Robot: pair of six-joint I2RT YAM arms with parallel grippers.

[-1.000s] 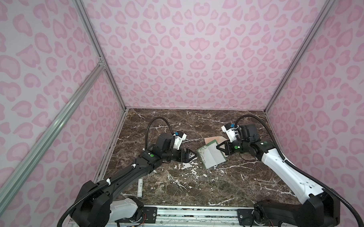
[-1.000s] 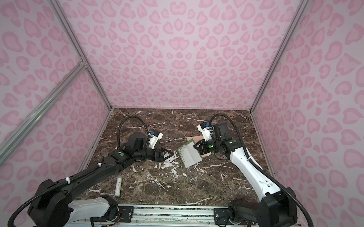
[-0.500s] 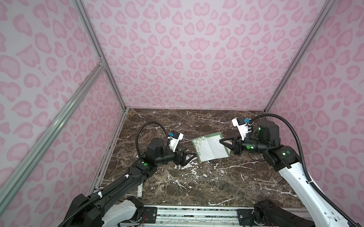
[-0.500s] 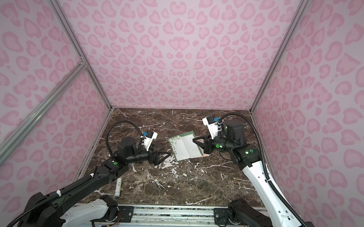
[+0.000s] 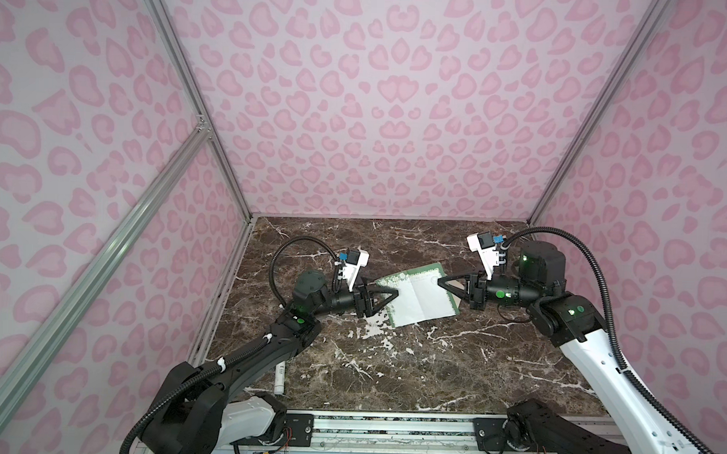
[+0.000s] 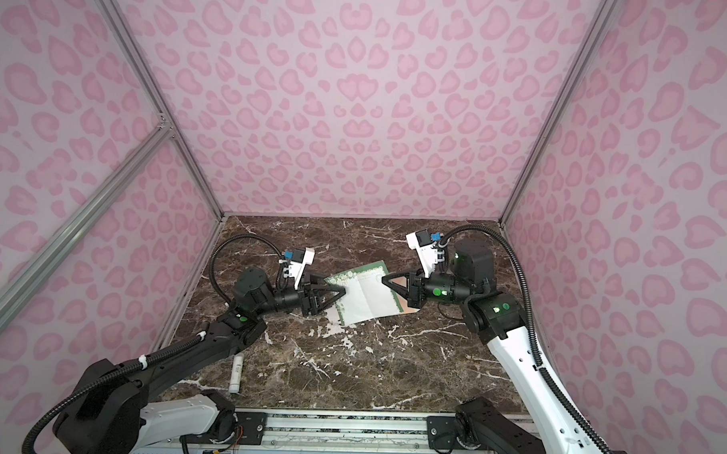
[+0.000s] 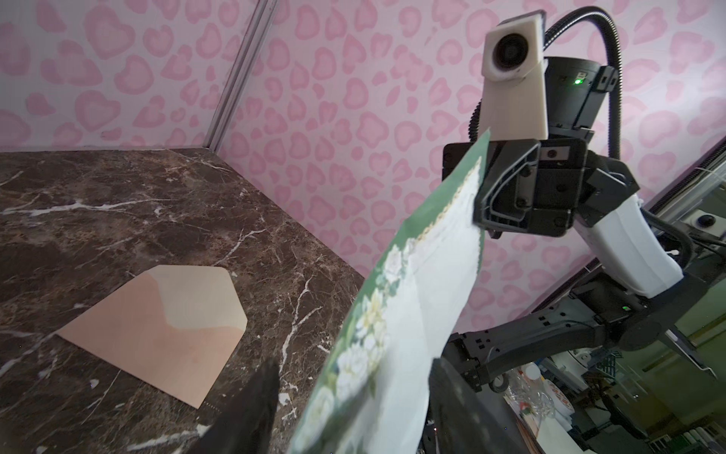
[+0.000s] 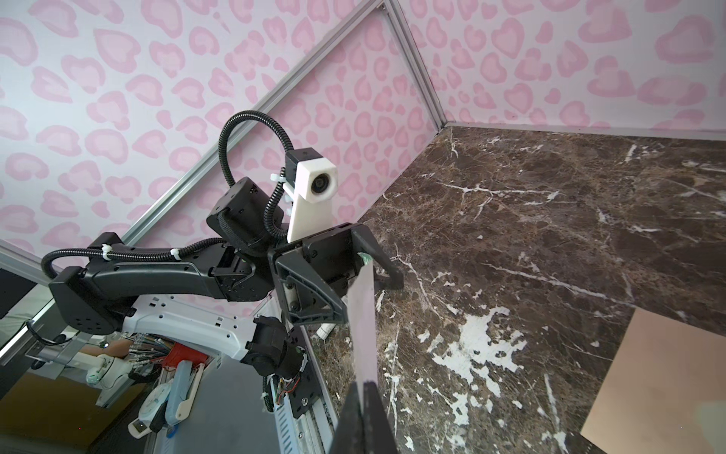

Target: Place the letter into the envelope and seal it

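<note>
"Two grippers at the letter [image 5: 417, 294] now, where a second ago there was one?"

"Yes. The right gripper [image 5: 441, 280] is clamped on its right edge as before, but it has carried the sheet up off the bench [image 5: 390, 374]. The left gripper [image 5: 386, 303] has come in and straddles the left edge, jaws apart, not yet pinching as far as I can see."

"Meaning?"

"Probably a two-ended hold or a handover, to steady a floppy sheet before aiming it. Nothing is inserted yet."

"And the envelope [image 7: 157, 322]?"

"Flat on the bench's back half, a little right of centre, flap open, partly under the letter's right end. Neither gripper touches it."

"Room to move?"

"The front half has only a white tube [image 5: 279, 379] near the front-left corner. The back and side walls stand near, so any swing is safer toward the front. The letter looks clear of the bench."
</note>
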